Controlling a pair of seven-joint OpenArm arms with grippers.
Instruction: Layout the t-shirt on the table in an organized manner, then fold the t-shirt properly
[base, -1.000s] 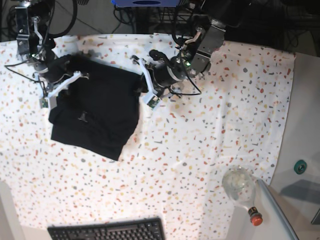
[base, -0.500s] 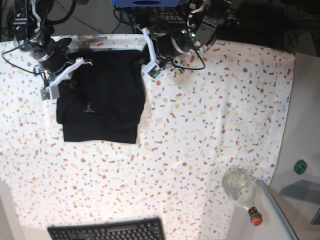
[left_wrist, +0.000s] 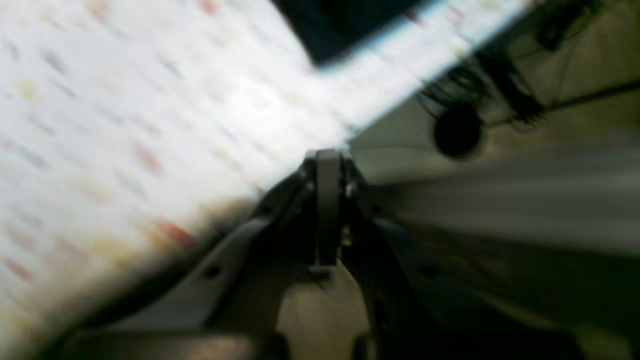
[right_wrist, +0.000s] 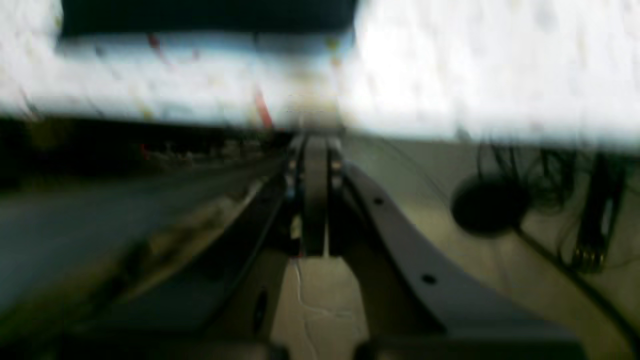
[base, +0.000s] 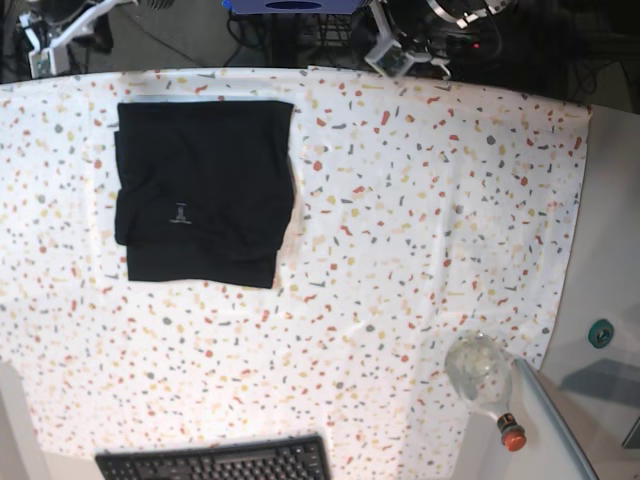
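A black t-shirt (base: 200, 190) of soft matte cloth lies folded into a neat rectangle on the table (base: 420, 230), whose white cover is speckled with red, yellow and grey flecks. A tiny pale logo marks the shirt's middle. Beyond the table's far edge from the shirt, the left gripper (left_wrist: 327, 155) and right gripper (right_wrist: 315, 142) each show their jaws pressed together, clamping nothing. Both wrist views are blurred.
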